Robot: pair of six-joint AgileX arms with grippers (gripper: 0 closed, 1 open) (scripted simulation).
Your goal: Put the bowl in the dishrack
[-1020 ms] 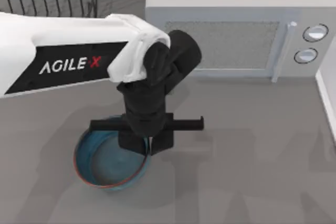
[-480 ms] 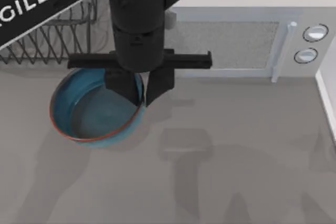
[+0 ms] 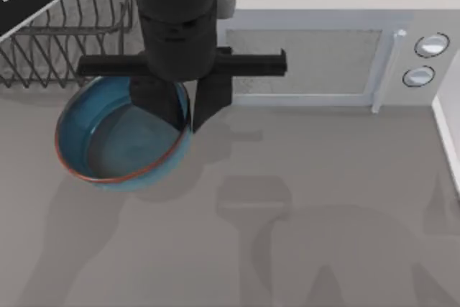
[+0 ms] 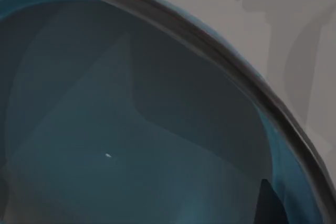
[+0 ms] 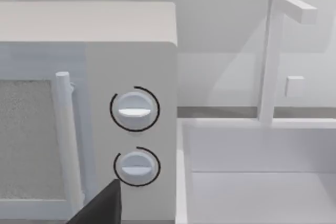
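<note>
Bowl [image 3: 118,141] hangs from your left gripper [image 3: 188,113], clear of the grey table [image 3: 323,235]. From above you see the two dark fingers [image 3: 212,102] straddling the bowl's wall on the side nearest the microwave [image 3: 316,48]: one finger sits inside the blue basin, the other outside it, clenched on the thin red-orange rim. The bowl's far edge sags a little away from the gripper, and its shadow falls on the table below.

Dishrack [image 3: 65,26] stands just behind the gripper, toward the top view's upper left. Its black wire prongs show past the arm's white-and-black sleeve, and the bowl's back rim lies close in front of the rack's lower bar. The bowl is not yet in the rack.

Your left wrist view gives what the top view cannot: the greyish-blue inside of the bowl [image 4: 131,145] at close range, the dark rim curving across it, pale table beyond. The rack is out of that frame.

Your right wrist view looks at the microwave's [image 5: 84,103] two round knobs and door handle, with a white sink [image 5: 252,171] and tap beside it. A dark fingertip of your right gripper [image 5: 102,208] pokes in at the edge; you cannot tell its state from this.
</note>
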